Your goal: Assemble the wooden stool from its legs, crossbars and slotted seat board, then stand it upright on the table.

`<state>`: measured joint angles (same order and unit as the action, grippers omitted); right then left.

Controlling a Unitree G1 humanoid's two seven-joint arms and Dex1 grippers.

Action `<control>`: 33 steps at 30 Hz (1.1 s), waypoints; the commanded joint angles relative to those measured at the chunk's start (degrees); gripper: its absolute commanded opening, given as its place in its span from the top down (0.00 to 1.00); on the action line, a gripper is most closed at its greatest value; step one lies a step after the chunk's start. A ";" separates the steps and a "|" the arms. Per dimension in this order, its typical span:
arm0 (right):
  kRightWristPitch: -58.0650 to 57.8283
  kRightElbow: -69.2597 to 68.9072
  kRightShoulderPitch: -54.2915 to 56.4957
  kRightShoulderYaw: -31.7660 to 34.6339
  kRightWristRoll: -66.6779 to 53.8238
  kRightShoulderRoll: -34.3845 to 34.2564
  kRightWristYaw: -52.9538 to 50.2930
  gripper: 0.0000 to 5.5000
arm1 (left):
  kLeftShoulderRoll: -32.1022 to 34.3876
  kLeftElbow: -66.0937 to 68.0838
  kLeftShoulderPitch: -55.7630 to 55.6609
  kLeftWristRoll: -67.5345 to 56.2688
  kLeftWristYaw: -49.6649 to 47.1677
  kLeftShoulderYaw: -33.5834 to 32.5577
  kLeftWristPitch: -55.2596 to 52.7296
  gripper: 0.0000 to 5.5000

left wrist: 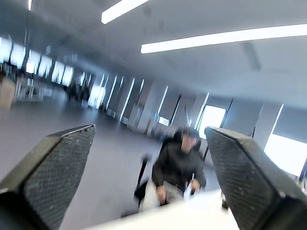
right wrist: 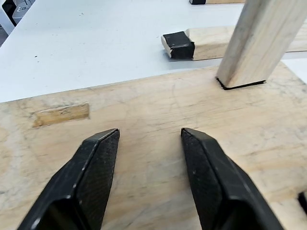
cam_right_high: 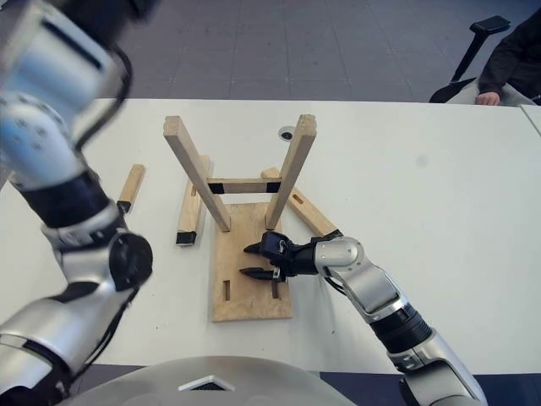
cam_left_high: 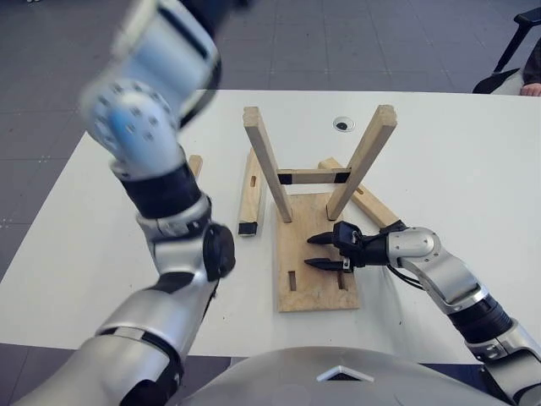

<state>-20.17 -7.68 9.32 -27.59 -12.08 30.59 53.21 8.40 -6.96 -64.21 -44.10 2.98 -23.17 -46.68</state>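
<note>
Stool, head views: half built and upside down. The board (cam_left_high: 308, 245) lies flat on the surface (cam_left_high: 456, 169) near the robot. Two legs (cam_left_high: 269, 165) stand in its far half, tied by a crossbar (cam_left_high: 313, 177).
Right fingers (cam_left_high: 323, 265), head views: spread and holding nothing, low over the board's near-right part, just short of the right standing leg.
Loose parts, head views: one spare leg (cam_left_high: 249, 199) lies just left of the board. Another (cam_left_high: 376, 210) lies angled behind the right standing leg, its end near the right wrist. A short bar (cam_right_high: 131, 188) lies well off to the left.
Left arm, head views: raised high over the surface's left side, well apart from every part.
Left fingers (left wrist: 57, 177), left wrist view: spread wide, empty, aimed out at the room.
Right wrist view: the fingers are spread just above bare board. An open slot (right wrist: 61, 114) lies beside one finger, and a seated leg's foot stands beyond the other.
Risk, frame: it looks only pegged in, so a nudge from the right fingers or forearm would likely tip it or lever it out of its slots.
Risk, board: a push on its near end could slide it and shake the frame.
In the way: the standing frame blocks a straight reach only to the far end of the right spare leg, while the left one lies open.
</note>
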 commanded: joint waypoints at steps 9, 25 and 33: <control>7.98 41.87 17.89 3.49 7.09 -6.45 -4.41 0.56 | 3.09 -13.80 12.96 -7.34 -11.27 -2.95 -9.19 0.23; -23.34 -21.27 9.70 23.61 -14.75 -4.58 -15.08 0.56 | 12.00 -18.20 60.09 12.71 -9.94 1.92 -4.44 0.23; -33.27 -29.73 12.27 29.91 -23.18 -8.33 -26.16 0.56 | 15.41 -4.47 63.67 17.40 1.09 3.83 1.09 0.23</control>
<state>-52.16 -36.59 19.95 1.63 -34.15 22.51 28.15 22.89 -13.75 -0.93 -27.50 2.02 -19.95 -46.08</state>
